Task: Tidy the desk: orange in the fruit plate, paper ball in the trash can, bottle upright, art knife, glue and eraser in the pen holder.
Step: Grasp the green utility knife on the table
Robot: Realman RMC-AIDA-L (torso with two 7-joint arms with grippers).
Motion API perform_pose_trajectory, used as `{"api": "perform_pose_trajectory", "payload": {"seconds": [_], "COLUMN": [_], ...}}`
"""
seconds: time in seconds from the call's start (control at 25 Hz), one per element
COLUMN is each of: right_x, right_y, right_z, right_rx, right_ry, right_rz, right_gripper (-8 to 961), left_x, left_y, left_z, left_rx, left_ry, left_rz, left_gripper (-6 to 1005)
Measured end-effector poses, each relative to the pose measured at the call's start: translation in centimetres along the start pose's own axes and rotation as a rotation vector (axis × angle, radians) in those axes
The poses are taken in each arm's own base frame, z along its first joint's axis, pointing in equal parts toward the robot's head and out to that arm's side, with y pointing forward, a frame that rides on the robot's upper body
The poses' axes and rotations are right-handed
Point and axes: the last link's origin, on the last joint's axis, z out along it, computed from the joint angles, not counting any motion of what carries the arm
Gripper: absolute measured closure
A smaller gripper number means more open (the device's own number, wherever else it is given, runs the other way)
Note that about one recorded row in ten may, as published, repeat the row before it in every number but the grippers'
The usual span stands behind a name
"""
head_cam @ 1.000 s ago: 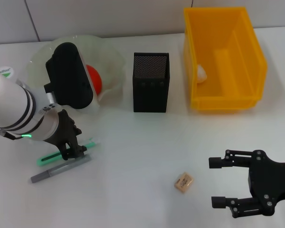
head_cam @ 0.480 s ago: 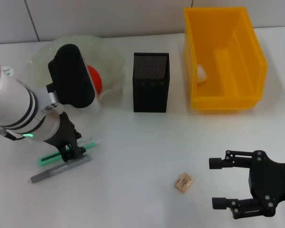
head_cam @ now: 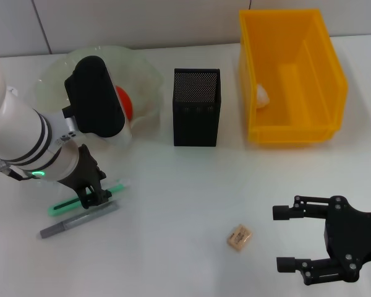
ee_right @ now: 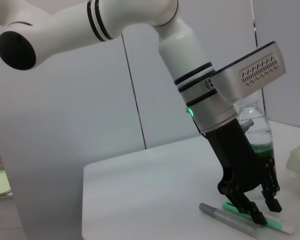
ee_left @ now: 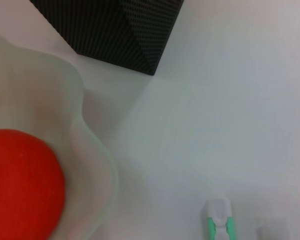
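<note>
Left hand point(head_cam: 94, 197) is low over the green art knife and grey stick lying on the desk point(head_cam: 185, 192), fingers spread astride them, nothing gripped; positioned to pick for the pen holder point(head_cam: 196, 116). Right hand point(head_cam: 284, 238) parked, released, near the eraser point(head_cam: 239, 237).

Orange point(head_cam: 125, 103) in fruit plate point(head_cam: 145, 77), seemingly.

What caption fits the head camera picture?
Left gripper reaches down over grey glue stick and green art knife; right gripper open.
</note>
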Motion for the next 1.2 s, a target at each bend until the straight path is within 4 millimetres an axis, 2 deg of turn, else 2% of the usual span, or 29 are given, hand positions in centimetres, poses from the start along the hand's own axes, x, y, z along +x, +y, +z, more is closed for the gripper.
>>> {"api": "perform_pose_trajectory", "payload": {"seconds": [0.88, 1.0, 1.2], "right_x": [0.03, 0.04, 0.04], "right_y": [0.02, 0.02, 0.02], "right_z": [0.01, 0.01, 0.01], "right_rx": [0.0, 0.0, 0.0], "right_ry": [-0.001, -0.001, -0.001], "right_rz": [0.002, 0.003, 0.003], "right_gripper": [174, 174, 174], "left_x": [0.05, 0.06, 0.25], "left_y": [-0.23, -0.23, -0.18], "left_z": [0.49, 0.49, 0.4], "left_rx": [-0.01, -0.011, -0.015], "left_ry": [-0.017, -0.016, -0.005], "left_rz": [0.001, 0.002, 0.007], "left_gripper": [666, 794, 807]}}
